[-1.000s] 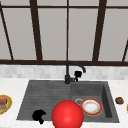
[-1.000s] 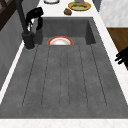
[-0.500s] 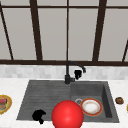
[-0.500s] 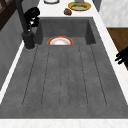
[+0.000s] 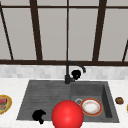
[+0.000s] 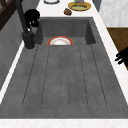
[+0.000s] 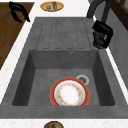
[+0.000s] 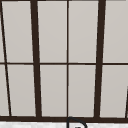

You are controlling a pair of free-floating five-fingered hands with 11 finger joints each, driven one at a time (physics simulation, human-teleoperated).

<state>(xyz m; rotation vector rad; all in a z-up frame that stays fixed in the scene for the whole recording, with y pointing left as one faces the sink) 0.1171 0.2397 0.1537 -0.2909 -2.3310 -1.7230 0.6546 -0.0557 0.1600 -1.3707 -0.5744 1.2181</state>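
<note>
My right hand (image 5: 76, 74) is at the black faucet (image 5: 67, 75), just right of its stem, with its fingers curled over the faucet handle (image 7: 100, 41). It appears as the hand (image 6: 33, 17) beside the faucet (image 6: 25, 25) and as the hand (image 7: 102, 30) above the basin's back corner. My left hand (image 5: 38, 116) hovers at the front edge of the drainboard (image 5: 42, 97), fingers relaxed and holding nothing; the same hand (image 6: 122, 56) (image 7: 18, 11) hangs past the counter's edge. A red-rimmed white plate (image 5: 91, 107) (image 7: 70, 95) (image 6: 60, 41) lies in the basin by the drain (image 7: 82, 79).
A large red sphere (image 5: 67, 115) sits in front of the sink's near edge. A yellow plate with food (image 5: 3, 103) (image 7: 52, 6) rests on the left counter, a small brown item (image 5: 119, 100) (image 6: 67, 11) on the right one. A dark-framed window (image 8: 67, 60) backs the sink.
</note>
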